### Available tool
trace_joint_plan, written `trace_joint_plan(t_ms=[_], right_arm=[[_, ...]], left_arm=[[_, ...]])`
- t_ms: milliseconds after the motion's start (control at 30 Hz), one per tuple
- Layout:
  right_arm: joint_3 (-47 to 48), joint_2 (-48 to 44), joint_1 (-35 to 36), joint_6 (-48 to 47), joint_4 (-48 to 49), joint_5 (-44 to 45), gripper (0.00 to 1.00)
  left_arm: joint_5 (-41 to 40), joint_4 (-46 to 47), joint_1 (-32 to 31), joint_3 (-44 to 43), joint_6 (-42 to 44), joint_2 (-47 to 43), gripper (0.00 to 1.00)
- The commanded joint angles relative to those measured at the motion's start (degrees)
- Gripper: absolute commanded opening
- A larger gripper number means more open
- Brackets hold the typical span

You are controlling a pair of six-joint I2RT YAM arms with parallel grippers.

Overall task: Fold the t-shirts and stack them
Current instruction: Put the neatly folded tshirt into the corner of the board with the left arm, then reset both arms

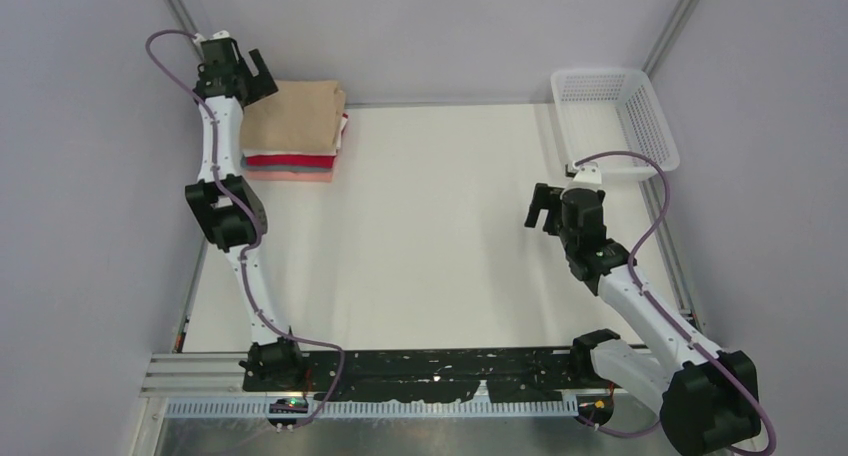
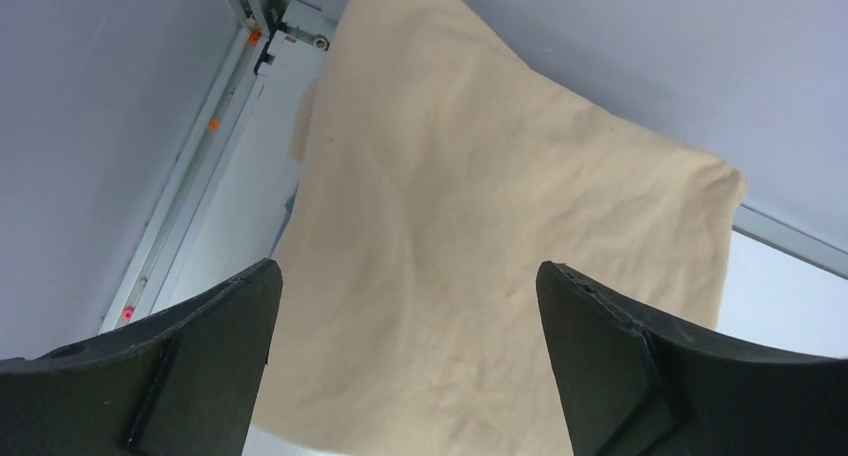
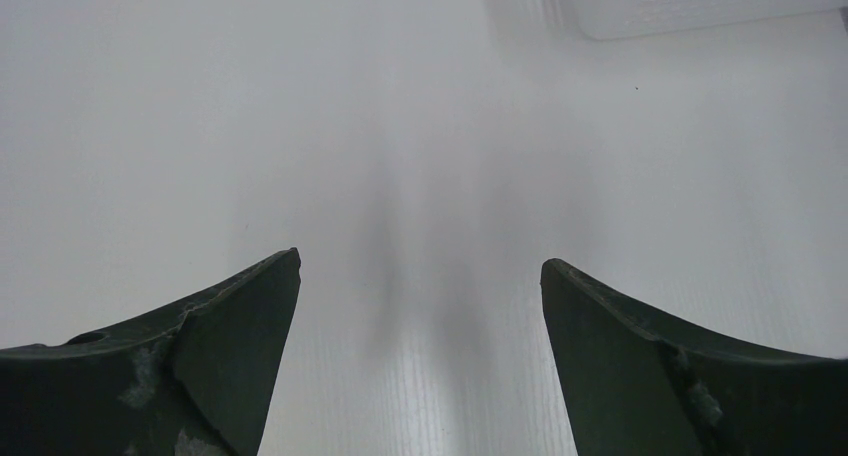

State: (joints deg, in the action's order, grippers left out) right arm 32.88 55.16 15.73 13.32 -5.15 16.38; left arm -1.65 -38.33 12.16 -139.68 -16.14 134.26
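No text, label, brand, number or sign can be read anywhere in these views (the small markings along the frame are too tiny to tell).

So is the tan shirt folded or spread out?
Folded. The tan shirt is a small tidy rectangle lying on top of the pile of other shirts.

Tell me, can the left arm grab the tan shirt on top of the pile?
Probably yes. The left tool hangs open right above the tan shirt, which lies on top of the pile with nothing covering it or standing between.
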Motion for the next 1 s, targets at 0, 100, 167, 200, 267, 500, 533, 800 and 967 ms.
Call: trace_joint_plan(t_ms=[0,100,167,200,267,500,533,800,967], right_arm=[[3.18,-1.69,-0.17,0.54,1.32,2.65,0.95],[2.98,-4.05,-0.21,3.09,1.2,4.03,0.95],[2.34,-6.14,-0.17,4.28,1.01,4.03,0.95],[1.95,-7.9,-0.17,4.62,0.75,3.98,0.95],[0.13,-10.84,-0.16,5.99,-0.09,4.24,0.95],[-4.76,-18.71,-0.18,8.24,-3.25,-1.19,0.95],[-5.11,-19.41,-0.17,8.7,-4.56,-1.53,0.95],[-8.84,-20.47,-0.17,10.49,-6.63,0.0,0.95],[-10.97,-19.67,-0.17,10.42,-4.28,2.05,0.95]], left_arm=[[-0.65,-1.37,0.1,1.69,-2.75,-11.04,1.0],[2.99,-2.65,-0.18,8.41,-5.65,-17.9,1.0],[5.75,-1.67,-0.75,17.15,-8.39,-24.54,1.0],[5.54,-1.23,-1.72,22.19,-9.41,-27.84,1.0],[1.0,2.17,-4.69,37.0,-11.02,-35.6,1.0],[-6.06,17.38,-20.17,80.47,-16.6,-64.08,1.0],[-7.58,17.97,-22.3,84.82,-17.48,-67.72,1.0],[-9.1,13.56,-28.59,108.3,-25.09,-89.63,1.0],[-12.31,8.34,-28.6,111.73,-26.12,-97.95,1.0]])
